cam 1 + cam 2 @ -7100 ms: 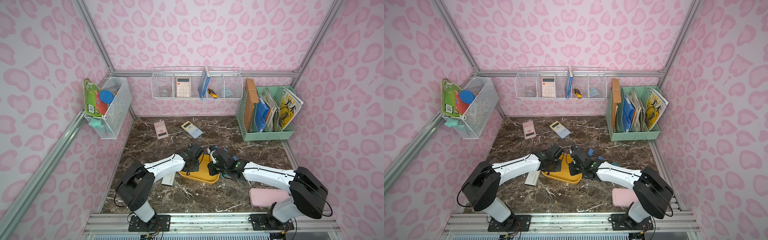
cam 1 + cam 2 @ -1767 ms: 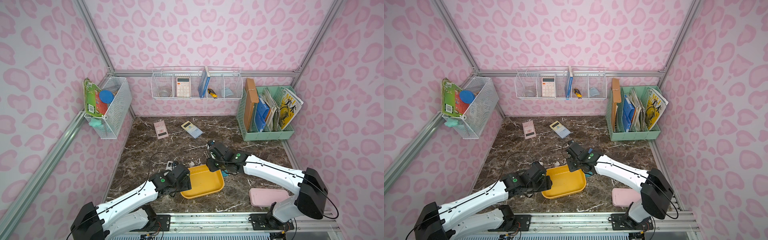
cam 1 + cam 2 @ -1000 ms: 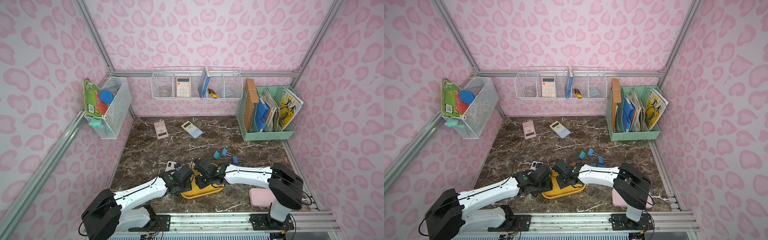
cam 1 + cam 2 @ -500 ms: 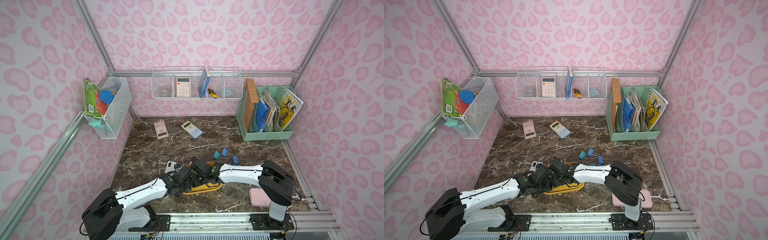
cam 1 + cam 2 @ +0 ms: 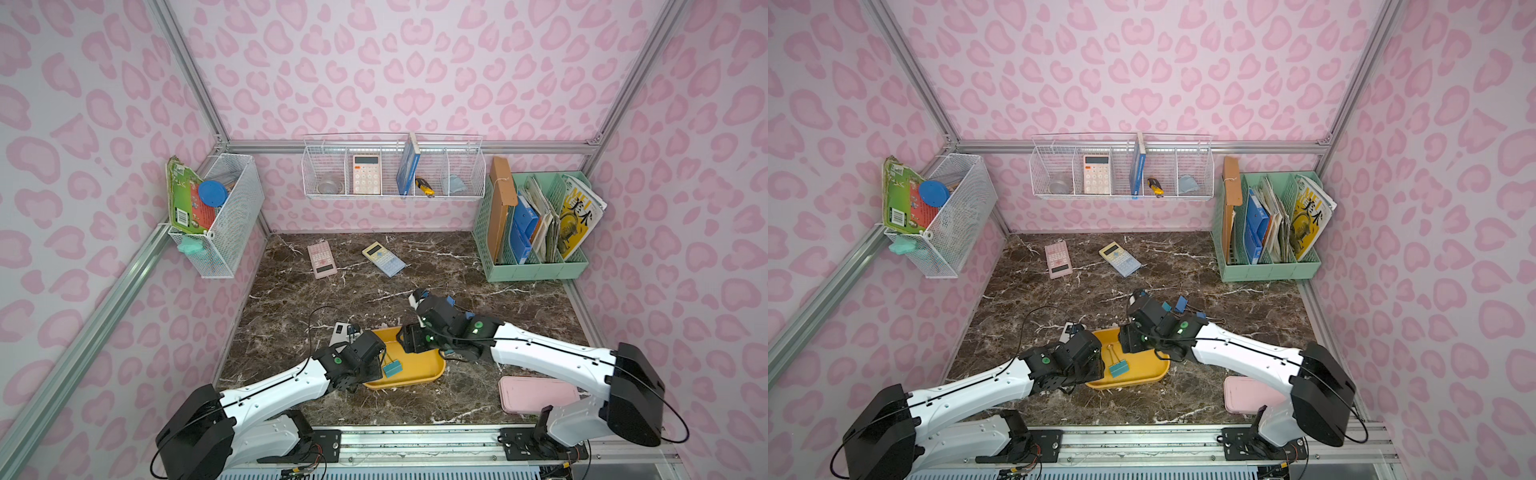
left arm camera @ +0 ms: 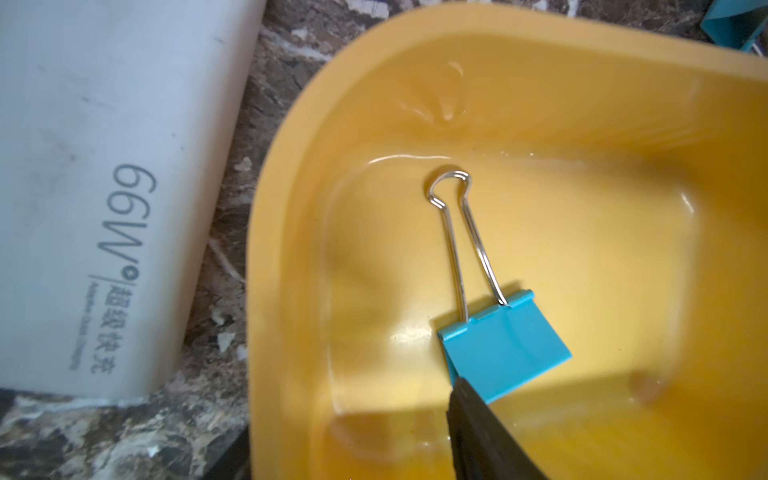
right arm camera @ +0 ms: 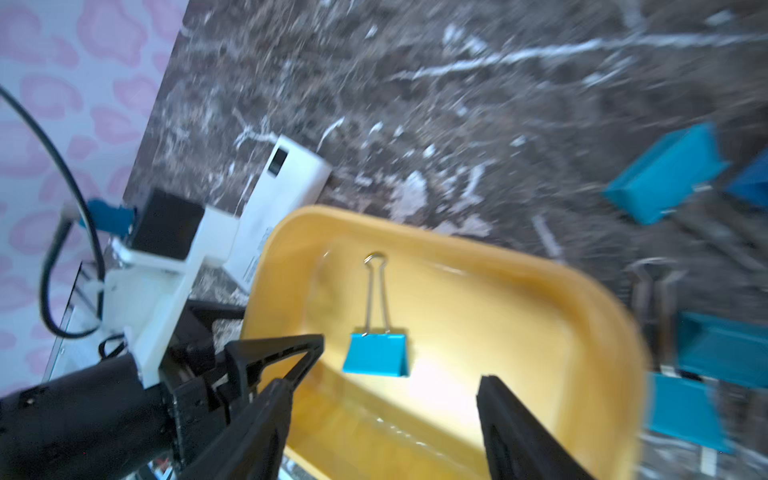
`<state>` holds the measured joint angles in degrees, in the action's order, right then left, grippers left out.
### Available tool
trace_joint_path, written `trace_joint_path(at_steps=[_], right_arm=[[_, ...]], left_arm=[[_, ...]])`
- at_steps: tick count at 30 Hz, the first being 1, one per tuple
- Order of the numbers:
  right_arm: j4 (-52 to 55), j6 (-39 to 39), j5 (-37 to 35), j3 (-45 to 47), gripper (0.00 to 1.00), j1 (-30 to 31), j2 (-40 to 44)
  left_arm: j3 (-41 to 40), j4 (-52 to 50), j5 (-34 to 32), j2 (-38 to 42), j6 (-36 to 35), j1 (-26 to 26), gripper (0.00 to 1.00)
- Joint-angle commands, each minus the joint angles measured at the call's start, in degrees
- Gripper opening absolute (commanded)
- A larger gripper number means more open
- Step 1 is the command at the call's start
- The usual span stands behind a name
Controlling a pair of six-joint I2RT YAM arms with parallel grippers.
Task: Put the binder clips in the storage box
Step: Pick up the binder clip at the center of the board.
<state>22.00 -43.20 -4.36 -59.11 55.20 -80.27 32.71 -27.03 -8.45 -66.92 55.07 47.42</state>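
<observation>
R tool has backed off the storage box, jaws apart, empty. One clip now lies inside. L tool straddles the box's wall; can't tell if clamped. Drop looks done. Next, prob.: R reaches the remaining binder clips on the surface beyond the box and pinches one.

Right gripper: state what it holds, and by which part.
Nothing. The right gripper stands open and empty over the storage box; the teal binder clip lies loose on the box floor, touching neither finger.
</observation>
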Motion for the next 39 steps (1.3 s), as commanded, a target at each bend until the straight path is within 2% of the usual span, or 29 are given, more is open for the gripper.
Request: trace_joint_path(at_steps=[1,3,5,8,11,13,21,32,39], right_arm=[[9.4,3.6,-6.7,3.0,0.75,-7.3,4.1],[10.6,5.1,-5.2,6.0,0.75,-14.4,5.5],[10.4,7.2,1.1,9.2,0.75,-22.1,6.4],[10.1,8.5,2.8,12.2,0.76,-26.0,7.3],[9.1,8.2,2.4,13.6,0.77,-27.5,6.0],[6.8,8.9,4.9,14.3,0.78,-28.7,3.7],[1.5,7.8,4.4,11.7,0.80,-29.6,-6.3],[-2.7,6.2,3.5,14.3,0.76,-30.0,-8.3],[-4.1,5.6,2.4,12.7,0.72,-30.3,-11.1]], left_arm=[[0.5,1.2,-0.4,-1.0,-1.2,0.0,0.60],[0.7,1.6,0.0,-1.3,-1.4,0.0,0.60],[0.9,1.5,0.4,-1.3,-1.7,0.0,0.59],[0.9,1.0,0.4,-0.7,-1.9,0.0,0.59],[0.4,1.5,0.4,0.2,-2.1,0.0,0.59],[0.1,2.1,0.7,0.2,-2.2,-0.1,0.59],[-0.1,2.0,1.3,-0.2,-2.9,-0.1,0.59],[-0.5,2.1,1.3,0.1,-2.8,-0.2,0.60],[-0.9,1.8,1.2,1.0,-2.8,-0.3,0.60]])
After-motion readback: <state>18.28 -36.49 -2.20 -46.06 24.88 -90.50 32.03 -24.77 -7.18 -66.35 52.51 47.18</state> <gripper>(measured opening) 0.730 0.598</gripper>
